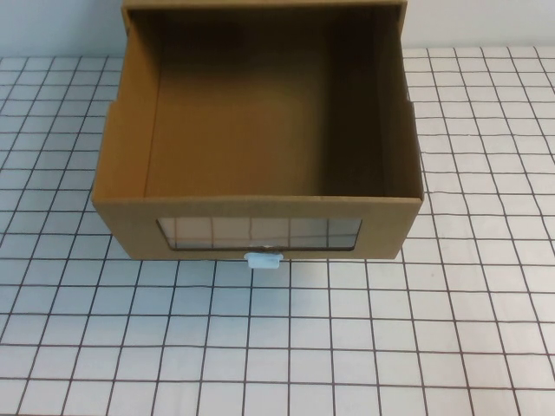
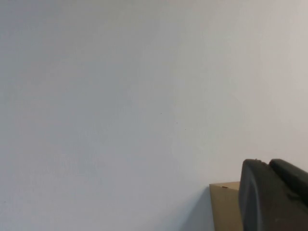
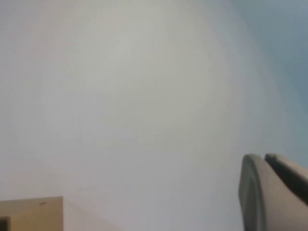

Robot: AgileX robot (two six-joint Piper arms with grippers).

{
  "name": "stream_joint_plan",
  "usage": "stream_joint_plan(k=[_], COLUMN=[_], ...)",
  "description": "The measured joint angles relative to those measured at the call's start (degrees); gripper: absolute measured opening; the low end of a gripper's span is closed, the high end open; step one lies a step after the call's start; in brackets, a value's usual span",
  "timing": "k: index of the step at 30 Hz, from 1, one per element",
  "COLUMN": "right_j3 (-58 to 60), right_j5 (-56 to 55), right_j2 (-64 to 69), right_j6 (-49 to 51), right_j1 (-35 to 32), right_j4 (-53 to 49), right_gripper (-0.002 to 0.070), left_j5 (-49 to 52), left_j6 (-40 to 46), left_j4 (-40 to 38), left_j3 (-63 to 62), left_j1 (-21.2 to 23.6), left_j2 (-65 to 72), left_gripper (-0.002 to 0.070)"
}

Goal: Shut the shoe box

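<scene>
The shoe box [image 1: 130, 227] is brown cardboard and stands at the middle of the table in the high view. Its empty drawer is pulled out toward me from the outer sleeve [image 1: 395, 17]. The front panel has a clear window [image 1: 258, 232] with a small white pull [image 1: 264, 260] below it. Neither arm shows in the high view. My left gripper [image 2: 267, 162] is shut, with a corner of the cardboard box [image 2: 224, 207] beside it. My right gripper [image 3: 263, 156] is shut too, and a box corner [image 3: 33, 214] lies off to its side. Both hold nothing.
A white cloth with a dark grid [image 1: 364, 347] covers the table around the box. A plain pale wall [image 2: 120, 96] fills most of both wrist views.
</scene>
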Motion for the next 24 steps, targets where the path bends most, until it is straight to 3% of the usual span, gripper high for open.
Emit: stream_joint_plan(k=[5,12,18,24], right_j3=[0.0,-0.9,-11.1,-24.3], right_j5=[-2.7,-16.5,-13.5,-7.3], right_j2=[0.0,0.0,0.0,-0.1], right_j6=[0.6,9.3,11.4,14.8], right_j1=[0.0,0.0,0.0,0.0], right_j4=[0.0,-2.1,-11.4,-12.0], right_gripper=[-0.0013,-0.0013,-0.0013,-0.0014], left_j5=[-4.1,-17.1,-17.8,-14.9], left_j6=[-0.2,-2.1,-2.2,-2.3], left_j4=[-0.5,-2.5,-12.0,-21.0], left_j3=[0.0,0.0,-6.7,-19.1], left_j1=[0.0,0.0,0.0,0.0], left_j2=[0.0,-0.1,-0.2,1.1], left_gripper=[-0.0005,-0.0005,-0.0005,-0.0005])
